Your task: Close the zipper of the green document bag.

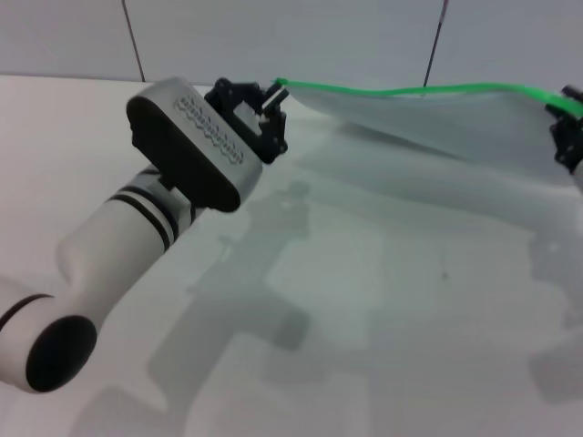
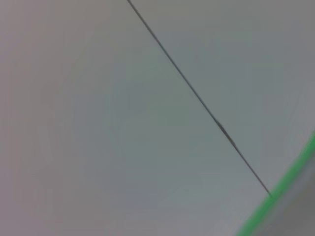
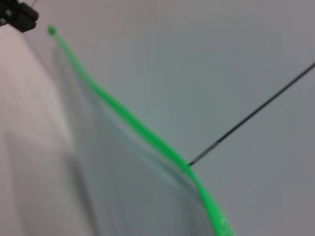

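Note:
The green document bag hangs lifted over the table's far side, its translucent sheet sagging below the zipper, a bright green strip along the top edge. My left gripper is at the zipper's left end, shut on the bag's corner there. At the picture's right edge my right gripper is shut on the bag's right top corner. The right wrist view shows the zipper curving away toward the left gripper. The left wrist view shows only a short stretch of the zipper. The slider itself is too small to make out.
The white table stretches in front of the bag, crossed by shadows of the arms. Behind it stands a pale wall with dark seams. My left forearm lies across the table's left part.

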Tool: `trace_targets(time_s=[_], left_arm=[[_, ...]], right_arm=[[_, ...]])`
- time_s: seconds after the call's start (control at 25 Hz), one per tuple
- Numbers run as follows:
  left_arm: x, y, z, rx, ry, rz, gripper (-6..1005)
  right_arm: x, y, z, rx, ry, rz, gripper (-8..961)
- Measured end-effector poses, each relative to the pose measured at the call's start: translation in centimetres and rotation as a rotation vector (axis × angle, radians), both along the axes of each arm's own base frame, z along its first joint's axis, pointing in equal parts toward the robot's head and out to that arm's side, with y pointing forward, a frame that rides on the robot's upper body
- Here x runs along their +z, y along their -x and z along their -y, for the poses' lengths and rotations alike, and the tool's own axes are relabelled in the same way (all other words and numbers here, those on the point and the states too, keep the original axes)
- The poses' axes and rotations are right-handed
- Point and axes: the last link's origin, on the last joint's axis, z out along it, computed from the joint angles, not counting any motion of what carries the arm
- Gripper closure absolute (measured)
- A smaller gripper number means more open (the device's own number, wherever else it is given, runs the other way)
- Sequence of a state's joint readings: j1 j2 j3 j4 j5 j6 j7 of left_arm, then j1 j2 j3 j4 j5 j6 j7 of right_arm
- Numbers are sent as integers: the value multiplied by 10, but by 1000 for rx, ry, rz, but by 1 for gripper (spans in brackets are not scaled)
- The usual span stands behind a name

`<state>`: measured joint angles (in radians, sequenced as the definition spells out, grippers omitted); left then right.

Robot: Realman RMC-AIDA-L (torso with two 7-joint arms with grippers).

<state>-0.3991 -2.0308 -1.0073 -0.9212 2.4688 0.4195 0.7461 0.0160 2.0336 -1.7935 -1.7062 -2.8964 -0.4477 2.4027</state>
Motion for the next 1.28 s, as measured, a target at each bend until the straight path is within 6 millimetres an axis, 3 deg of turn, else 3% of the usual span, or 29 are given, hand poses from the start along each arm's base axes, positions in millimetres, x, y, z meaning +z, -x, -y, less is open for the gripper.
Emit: trace_targets(time_s=[0.16,0.4,0.6,0.72,0.88,1.08,1.28], left_arm=[[16,-6,-4,4,-68,87,948],[39,-4,-6,42,-207,268,811],[47,-1,-6,118,-250,427,590],[53,5,1,132,-288,551,526],[58,21,11,129,-333,644,486],[58,42,26,82,-397,604,491],[53,54,25,92,-376,575,495]], right_arm=[[18,6,3,48,-115,-110,784],[29,8,3,99,-210,-227,673],[24,-3,1,94,-266,-434,564],[14,-18,-1,93,-313,-547,488],[-16,-34,-6,116,-311,-551,366],[-42,-57,-6,81,-352,-647,326],[-54,-63,-10,51,-344,-657,328]])
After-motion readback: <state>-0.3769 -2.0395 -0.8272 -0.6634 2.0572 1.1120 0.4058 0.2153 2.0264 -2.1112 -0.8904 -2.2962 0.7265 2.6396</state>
